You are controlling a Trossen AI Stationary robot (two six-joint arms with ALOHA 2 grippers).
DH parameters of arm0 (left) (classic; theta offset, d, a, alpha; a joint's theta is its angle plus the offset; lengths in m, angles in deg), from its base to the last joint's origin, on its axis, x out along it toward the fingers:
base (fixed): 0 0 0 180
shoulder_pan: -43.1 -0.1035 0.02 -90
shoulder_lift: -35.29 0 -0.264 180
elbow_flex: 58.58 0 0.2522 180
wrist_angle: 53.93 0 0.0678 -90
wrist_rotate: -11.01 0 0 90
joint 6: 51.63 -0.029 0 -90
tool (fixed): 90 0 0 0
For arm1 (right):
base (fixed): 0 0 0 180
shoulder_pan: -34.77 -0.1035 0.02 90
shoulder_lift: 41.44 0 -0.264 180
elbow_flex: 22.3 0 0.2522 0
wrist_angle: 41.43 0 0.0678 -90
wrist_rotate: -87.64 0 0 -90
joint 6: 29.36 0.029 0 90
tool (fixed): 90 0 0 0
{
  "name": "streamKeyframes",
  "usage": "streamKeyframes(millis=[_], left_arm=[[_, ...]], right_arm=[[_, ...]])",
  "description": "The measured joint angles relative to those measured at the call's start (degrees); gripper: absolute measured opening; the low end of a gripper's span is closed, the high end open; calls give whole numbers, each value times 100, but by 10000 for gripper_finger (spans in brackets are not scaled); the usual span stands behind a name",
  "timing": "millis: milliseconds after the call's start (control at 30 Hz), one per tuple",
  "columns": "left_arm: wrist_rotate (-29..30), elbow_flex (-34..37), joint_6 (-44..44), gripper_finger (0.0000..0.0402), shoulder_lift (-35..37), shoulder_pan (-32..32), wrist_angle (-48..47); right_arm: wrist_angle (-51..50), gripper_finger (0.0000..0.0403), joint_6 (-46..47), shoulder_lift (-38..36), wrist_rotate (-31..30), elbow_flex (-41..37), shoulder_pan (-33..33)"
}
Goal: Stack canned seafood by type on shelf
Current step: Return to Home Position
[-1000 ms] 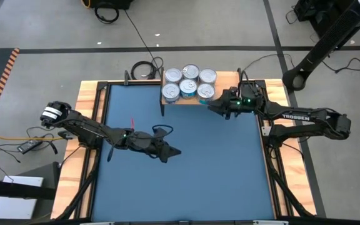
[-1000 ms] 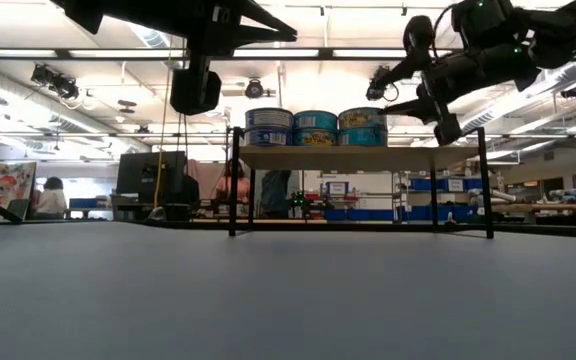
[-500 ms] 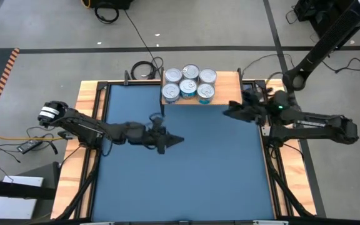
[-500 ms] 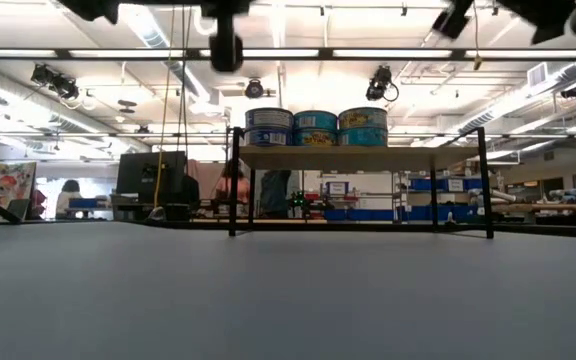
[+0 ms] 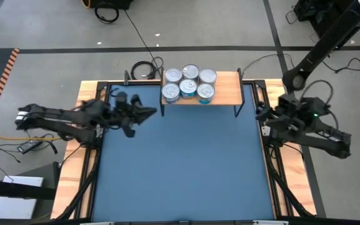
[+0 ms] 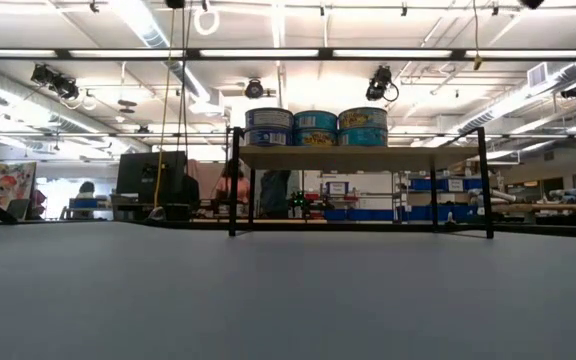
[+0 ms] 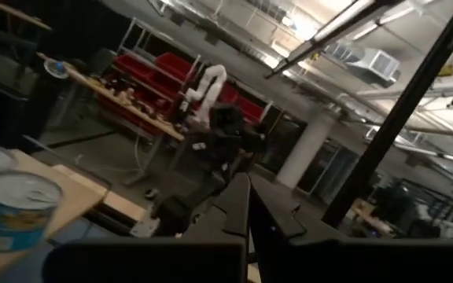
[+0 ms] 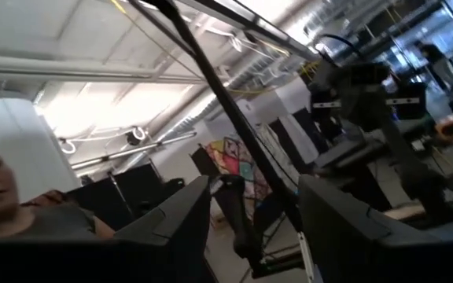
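Observation:
Several tins of canned seafood [image 5: 188, 87] with silver lids stand together on the left part of the light-wood shelf [image 5: 227, 87] at the table's far edge. In the low view they show as teal-labelled stacks [image 6: 315, 128] resting on the shelf board [image 6: 358, 157]. My left gripper [image 5: 149, 113] is shut and empty, raised over the table's left part, left of the shelf; its wrist view shows the shut fingers [image 7: 246, 212] and three tins [image 7: 14, 212]. My right gripper [image 5: 259, 114] hangs open and empty above the table's right edge, its fingers [image 8: 187, 220] apart.
The blue table top [image 5: 186, 162] is framed by wooden strips [image 5: 86, 100]. The shelf's black legs [image 6: 233, 180] stand on it at the far edge. Cables [image 5: 144, 67] lie on the floor behind. A person [image 8: 6, 204] shows in the room in the right wrist view.
Both arms have drawn back and risen out of the low view. My left gripper went from the table's middle up and toward the far left, rolling as it went, still shut. My right gripper left the shelf's right end and went toward the right edge, rolling too. The tins stayed put.

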Motion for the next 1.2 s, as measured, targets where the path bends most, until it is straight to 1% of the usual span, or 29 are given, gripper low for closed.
streamKeyframes(millis=[167,233,300,400,500,567,633,700,800,867,933,1067,1133,1200], left_arm=[[316,0,-21,10,843,-1,-892],[451,0,-20,10,1094,1,-1316],[552,0,-17,10,1299,1,-1712],[771,2,-5,10,1539,3,-2265],[891,9,164,10,1696,5,-2943],[917,19,63,10,1725,41,-3053],[915,154,-211,10,1738,125,-2738],[840,481,-485,10,1804,253,-2142],[392,1288,-785,10,1957,450,-712],[93,1939,-901,10,2105,584,309],[-63,2494,-926,10,2183,705,1194],[-71,3299,-904,10,2349,920,2129],[-43,3578,-916,10,2422,994,2551],[-36,3810,-915,10,2539,1048,2757]], right_arm=[[-520,199,-76,-832,-3,0,0],[-903,199,-501,-1139,-4,0,0],[-1058,199,-860,-1196,127,15,-2],[-1008,199,-987,-1095,421,10,-11],[-1434,199,-1031,-1125,479,7,-11],[-1811,199,-1287,-1183,493,0,-11],[-2166,199,-1471,-1195,415,0,-13],[-2269,199,-1666,-1193,355,-80,-11],[-1942,199,-1728,-1193,301,-250,-11],[-1701,199,-1730,-1193,408,-348,-13],[-1575,201,-1708,-1193,504,-413,-15],[-1548,204,-1774,-1193,632,-571,-16],[-1517,204,-1884,-1193,749,-696,-18],[-1460,203,-1898,-1193,837,-818,-22]])
